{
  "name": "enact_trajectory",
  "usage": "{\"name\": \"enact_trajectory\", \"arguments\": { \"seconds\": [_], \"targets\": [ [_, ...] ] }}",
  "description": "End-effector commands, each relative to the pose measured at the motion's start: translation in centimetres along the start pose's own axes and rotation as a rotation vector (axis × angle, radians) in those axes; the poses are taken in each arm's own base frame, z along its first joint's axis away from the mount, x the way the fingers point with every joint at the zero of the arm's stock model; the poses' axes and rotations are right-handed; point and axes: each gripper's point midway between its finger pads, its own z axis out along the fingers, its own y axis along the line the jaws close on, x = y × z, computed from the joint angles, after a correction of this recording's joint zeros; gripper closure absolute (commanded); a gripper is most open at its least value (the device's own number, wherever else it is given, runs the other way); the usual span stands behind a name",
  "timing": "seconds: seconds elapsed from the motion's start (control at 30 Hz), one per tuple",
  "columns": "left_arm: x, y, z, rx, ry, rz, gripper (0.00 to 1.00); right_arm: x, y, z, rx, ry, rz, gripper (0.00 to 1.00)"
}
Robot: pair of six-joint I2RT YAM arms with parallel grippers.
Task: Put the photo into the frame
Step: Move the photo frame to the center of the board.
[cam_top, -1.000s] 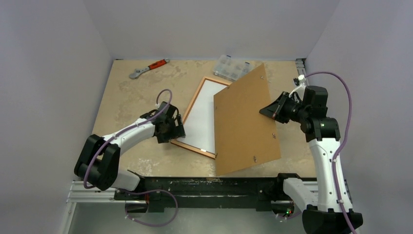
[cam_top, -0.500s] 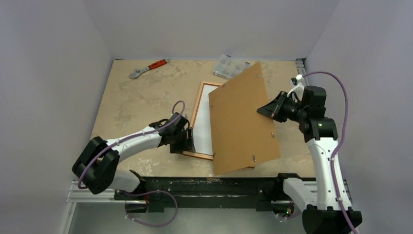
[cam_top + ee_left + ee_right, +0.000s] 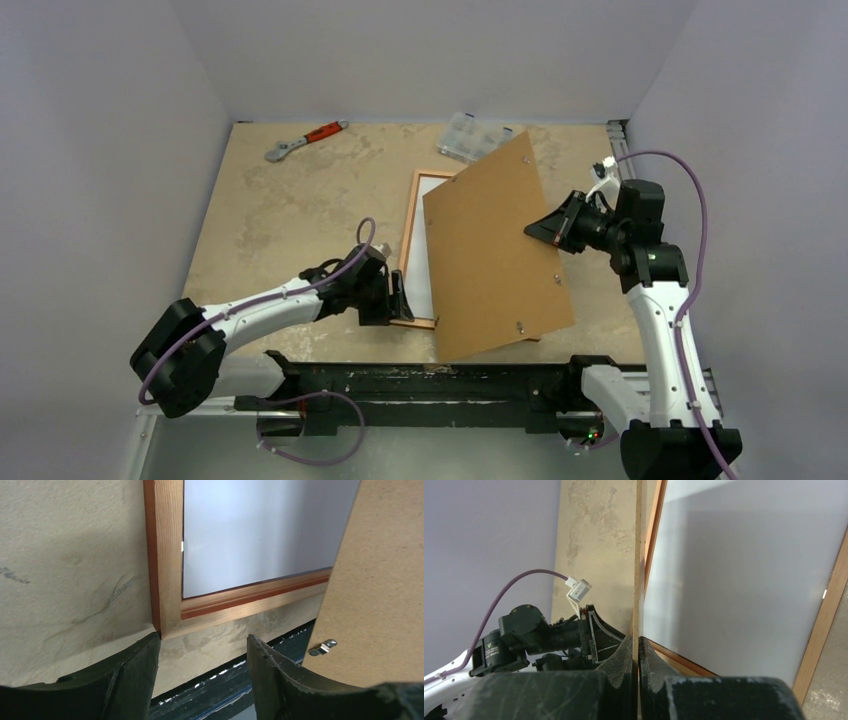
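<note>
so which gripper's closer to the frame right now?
Left. The left gripper sits open at the near corner of the frame. The right gripper is off to its right side, shut on the tilted backing board raised over it.

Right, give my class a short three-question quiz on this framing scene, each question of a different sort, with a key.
1. True or false: the right fingers are shut on the edge of the brown backing board, which is held tilted above the frame.
2. Which side of the photo lying in the frame faces up? A: the printed side. B: the plain white side. C: neither, it stands on edge.
3. Fill in: the open left fingers point at the frame's near left ____.
Key: 1 true; 2 B; 3 corner.
</note>
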Motion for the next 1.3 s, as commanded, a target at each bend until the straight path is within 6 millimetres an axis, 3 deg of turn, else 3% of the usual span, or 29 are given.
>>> {"name": "enact_trajectory", "arguments": {
  "seconds": [0.0,0.23,0.4,0.53,0.63,0.77,1.0,1.27],
  "targets": [
    [-1.4,-3.9,-0.3,0.172,-0.047,0.023,0.38,-1.1,2.6,-0.6,-0.103,-0.043,-0.046,1.00],
    [-1.0,-4.4,-0.7,0.204,-0.020,0.046,0.35,-1.7,2.9,-0.8,-0.100,-0.056,-0.053,1.00],
    [-1.4,-2.4,-0.9,0.070,-0.030,0.070,0.32,-1.8,3.0,-0.8,-0.101,-0.056,-0.053,1.00],
    [-3.5,-0.4,-2.3,-0.106,-0.110,0.086,0.34,-1.9,3.0,-1.0,-0.089,-0.064,-0.060,1.00],
    [-4.6,-0.9,-2.3,-0.133,-0.123,0.110,0.39,-2.1,2.9,-1.1,-0.082,-0.071,-0.061,1.00],
    [-5.4,-1.5,-0.3,-0.164,-0.075,0.133,0.44,-2.0,2.5,-0.9,-0.071,-0.067,-0.053,1.00],
    [-4.7,-0.3,2.1,-0.260,0.006,0.080,0.52,-2.0,2.5,-0.9,-0.063,-0.070,-0.055,1.00],
    [-2.6,-1.1,2.0,-0.236,0.044,0.070,0.81,-2.2,2.3,-1.0,-0.050,-0.080,-0.062,1.00]
  ]
}}
